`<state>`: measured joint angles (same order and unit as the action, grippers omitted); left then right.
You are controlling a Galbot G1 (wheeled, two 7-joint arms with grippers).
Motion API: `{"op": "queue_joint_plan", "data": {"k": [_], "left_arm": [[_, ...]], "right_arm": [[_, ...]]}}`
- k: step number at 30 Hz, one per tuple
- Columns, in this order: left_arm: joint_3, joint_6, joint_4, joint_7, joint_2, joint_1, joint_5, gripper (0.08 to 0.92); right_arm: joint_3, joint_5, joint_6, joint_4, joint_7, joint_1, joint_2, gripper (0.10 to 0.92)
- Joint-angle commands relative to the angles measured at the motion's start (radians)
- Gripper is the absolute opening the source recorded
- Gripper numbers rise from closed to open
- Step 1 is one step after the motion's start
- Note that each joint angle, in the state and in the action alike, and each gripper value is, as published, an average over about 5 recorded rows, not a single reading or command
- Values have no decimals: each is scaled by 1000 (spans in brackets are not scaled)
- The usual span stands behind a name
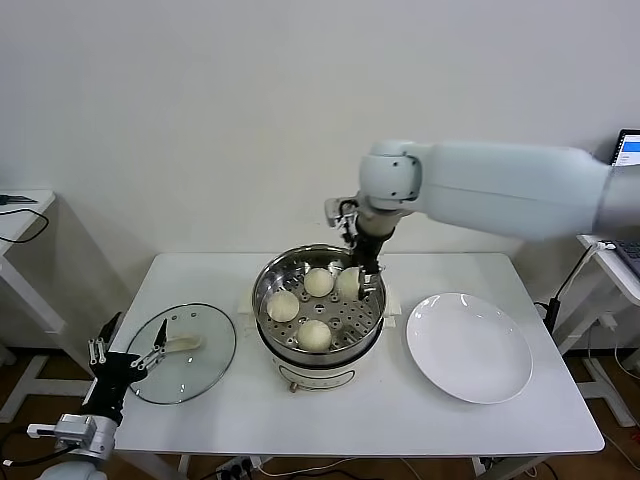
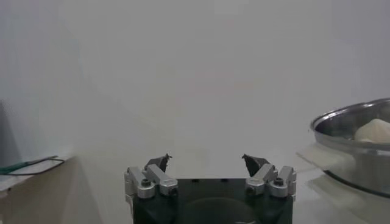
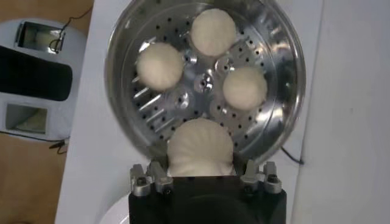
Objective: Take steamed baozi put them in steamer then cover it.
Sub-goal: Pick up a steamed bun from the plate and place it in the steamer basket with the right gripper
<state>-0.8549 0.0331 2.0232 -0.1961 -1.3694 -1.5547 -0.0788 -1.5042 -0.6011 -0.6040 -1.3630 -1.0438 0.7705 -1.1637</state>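
Observation:
The steamer [image 1: 268, 283] stands mid-table with three baozi lying on its perforated tray [image 1: 283, 305] [image 1: 318, 282] [image 1: 314, 335]. My right gripper [image 1: 362, 275] reaches down into the steamer's back right part, shut on a fourth baozi [image 1: 347, 284] low over the tray. In the right wrist view the held baozi [image 3: 200, 146] fills the gap between the fingers of my right gripper [image 3: 201, 169], inside the steamer's rim [image 3: 295, 67]. The cover [image 1: 205, 365] lies flat on the table left of the steamer. My left gripper [image 1: 128, 345] is open and empty, parked off the table's left front corner by the cover.
An empty white plate [image 1: 470, 348] lies right of the steamer. A side table with cables [image 1: 20, 205] stands far left and a laptop [image 1: 628, 148] far right. The left wrist view shows my left gripper [image 2: 207, 161] and the steamer's side [image 2: 347, 125].

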Motion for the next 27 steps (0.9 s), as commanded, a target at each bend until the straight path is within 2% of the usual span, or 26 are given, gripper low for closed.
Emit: {"op": "queue_joint_plan", "data": {"k": [1, 21, 27], "left_arm": [[-9, -1, -6, -1, 0, 0, -1, 823], [-15, -1, -12, -2, -4, -2, -1, 823], [-10, -1, -11, -1, -6, -4, 0, 823]], "right_arm": [[24, 75, -25, 86, 13, -130, -76, 687], [72, 145, -21, 96, 14, -213, -36, 701], [116, 121, -16, 71, 4, -180, 12, 805]]}}
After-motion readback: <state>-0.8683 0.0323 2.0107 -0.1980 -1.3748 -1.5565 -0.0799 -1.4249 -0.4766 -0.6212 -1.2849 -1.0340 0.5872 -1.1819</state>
